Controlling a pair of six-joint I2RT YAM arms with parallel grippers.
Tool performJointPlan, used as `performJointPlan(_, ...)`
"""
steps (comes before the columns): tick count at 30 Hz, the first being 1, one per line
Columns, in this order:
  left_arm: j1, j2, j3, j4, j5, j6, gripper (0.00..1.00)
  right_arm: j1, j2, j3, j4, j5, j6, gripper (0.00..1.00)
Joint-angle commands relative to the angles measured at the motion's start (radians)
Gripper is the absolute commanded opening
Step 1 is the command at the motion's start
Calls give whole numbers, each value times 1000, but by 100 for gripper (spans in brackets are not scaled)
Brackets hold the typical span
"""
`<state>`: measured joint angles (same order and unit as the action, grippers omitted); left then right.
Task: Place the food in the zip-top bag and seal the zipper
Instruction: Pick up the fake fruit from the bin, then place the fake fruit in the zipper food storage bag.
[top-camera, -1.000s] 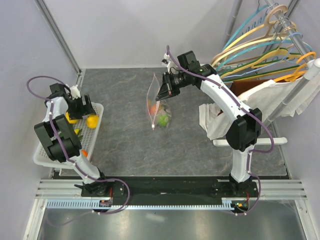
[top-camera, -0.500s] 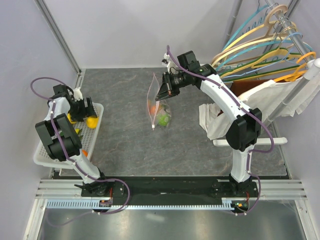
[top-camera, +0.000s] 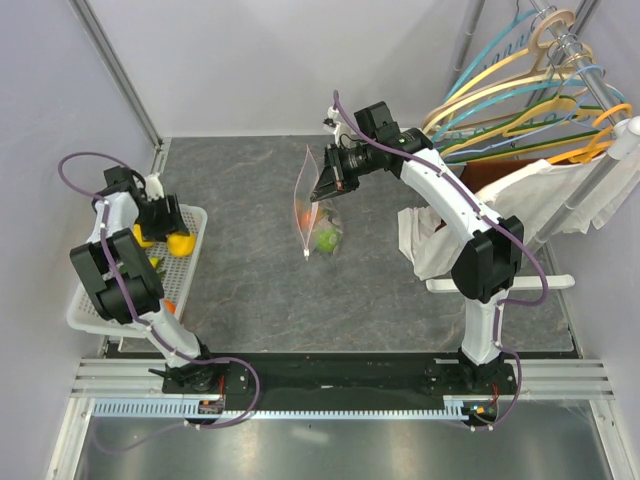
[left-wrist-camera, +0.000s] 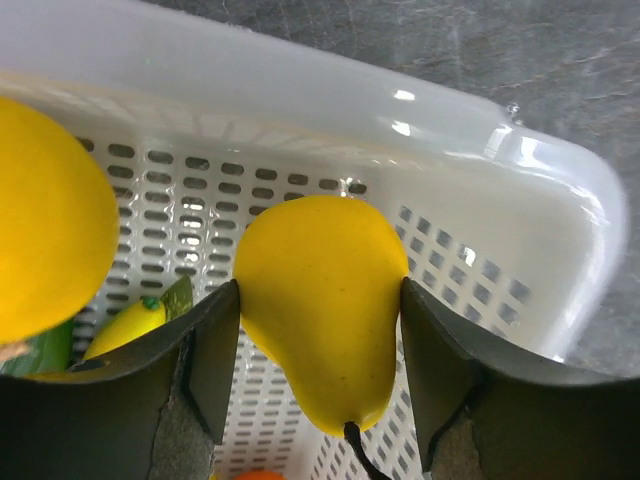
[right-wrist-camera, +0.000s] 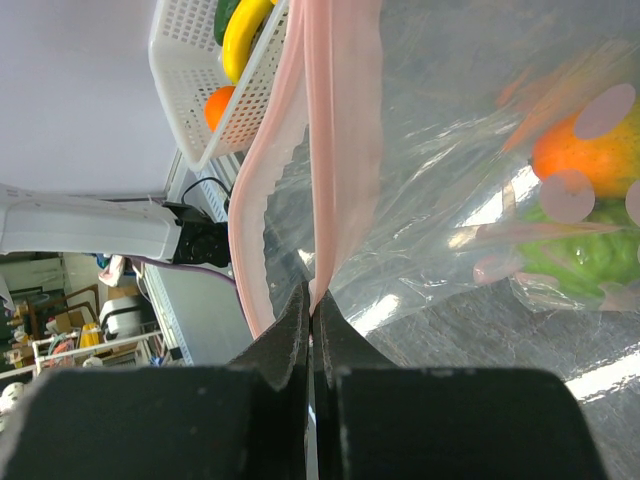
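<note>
My right gripper (top-camera: 322, 190) is shut on the pink zipper (right-wrist-camera: 340, 150) edge of the clear dotted zip-top bag (top-camera: 308, 195) and holds it hanging upright over the table, mouth parted. Orange food (right-wrist-camera: 575, 150) and green food (right-wrist-camera: 580, 265) lie in the bag's bottom (top-camera: 327, 238). My left gripper (top-camera: 175, 232) is down in the white mesh basket (left-wrist-camera: 500, 230). Its fingers (left-wrist-camera: 215, 350) press both sides of a yellow pear (left-wrist-camera: 325, 300), which also shows in the top view (top-camera: 183, 243). More yellow food (left-wrist-camera: 45, 220) lies beside it.
The basket (top-camera: 100, 300) sits at the table's left edge, with an orange piece (right-wrist-camera: 222, 105) and a long yellow piece (right-wrist-camera: 245, 35) in it. A rack of coloured hangers (top-camera: 540, 90) and a white cloth (top-camera: 520, 210) stand at the right.
My left gripper has shifted slightly within the basket around the pear. The right arm and the bag have not moved.
</note>
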<state>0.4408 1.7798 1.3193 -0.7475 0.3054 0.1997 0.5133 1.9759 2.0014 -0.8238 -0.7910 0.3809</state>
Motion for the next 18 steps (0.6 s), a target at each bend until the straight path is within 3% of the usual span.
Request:
performJointPlan(1,-4,-138,104,-78,32,0,51,5,-11,22,25,-13,-2,0)
performJointPlan(10,-2,-200,231,-196,124,-5,44,10,12,23,26,18,3,0)
performJointPlan(18,-56,-304,342,-291,375,-69,43,82,101,100,32,45,7,0)
